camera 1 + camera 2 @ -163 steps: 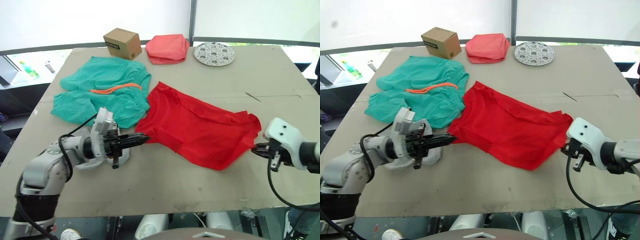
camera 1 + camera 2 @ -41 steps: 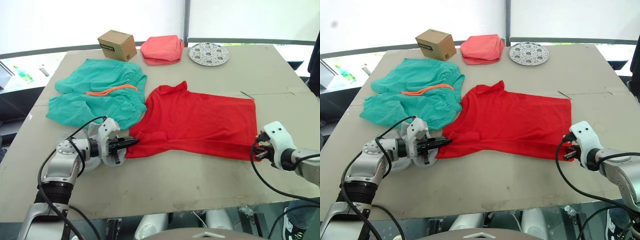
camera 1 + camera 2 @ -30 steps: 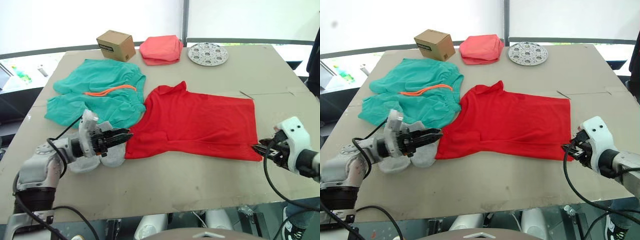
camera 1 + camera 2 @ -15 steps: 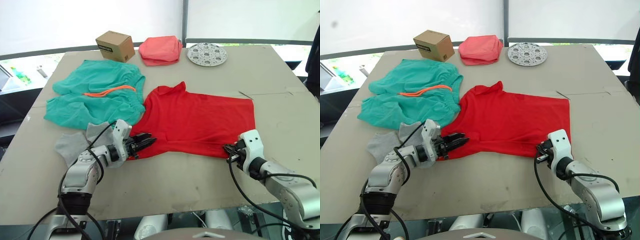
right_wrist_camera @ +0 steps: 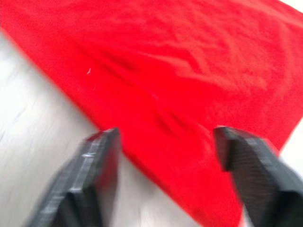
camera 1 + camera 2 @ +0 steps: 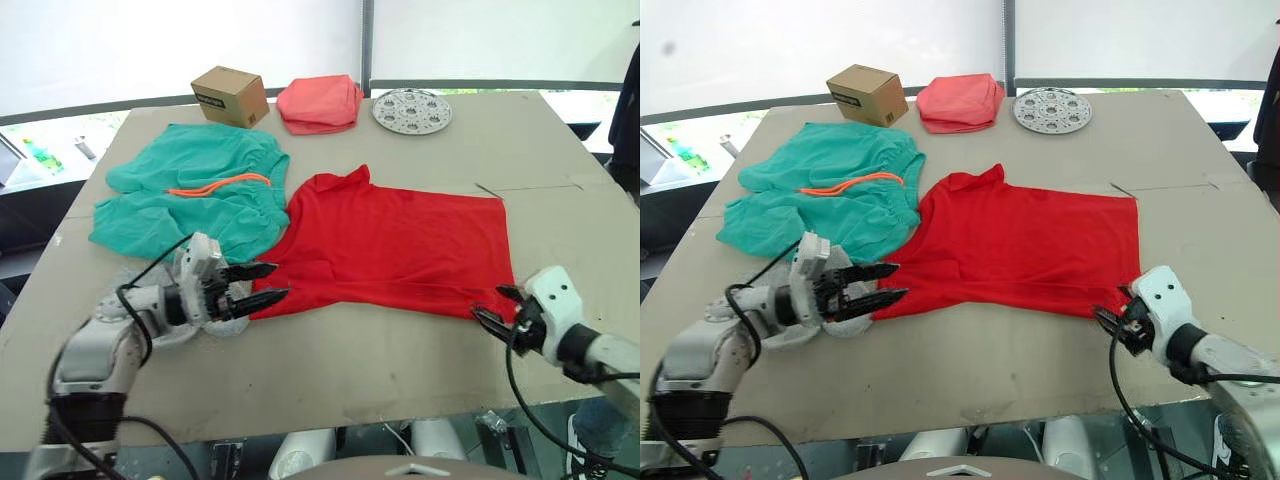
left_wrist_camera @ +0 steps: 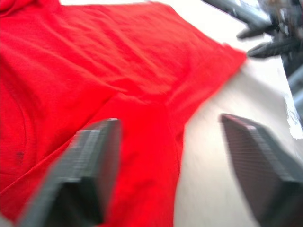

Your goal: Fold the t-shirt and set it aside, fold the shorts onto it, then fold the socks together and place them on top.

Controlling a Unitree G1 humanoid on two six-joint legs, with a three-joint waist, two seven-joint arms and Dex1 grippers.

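Note:
The red t-shirt (image 6: 395,250) lies spread flat across the middle of the table. To its left, the teal shorts (image 6: 190,190) lie spread with their orange drawstring showing. My left gripper (image 6: 278,280) is open at the t-shirt's near left corner, one finger (image 7: 90,175) over the red cloth. My right gripper (image 6: 490,303) is open at the near right corner, its fingers (image 5: 97,175) apart over the hem. Nothing is gripped. The grey socks (image 6: 800,332) lie under my left forearm, mostly hidden.
At the table's far edge stand a cardboard box (image 6: 230,95), a folded salmon-pink cloth (image 6: 320,102) and a round perforated metal plate (image 6: 412,110). Bare tabletop (image 6: 380,360) runs along the near edge and to the right of the t-shirt.
Both grippers have opened partway within the last half second. The right one is at the t-shirt's near right corner. The t-shirt lies as it did.

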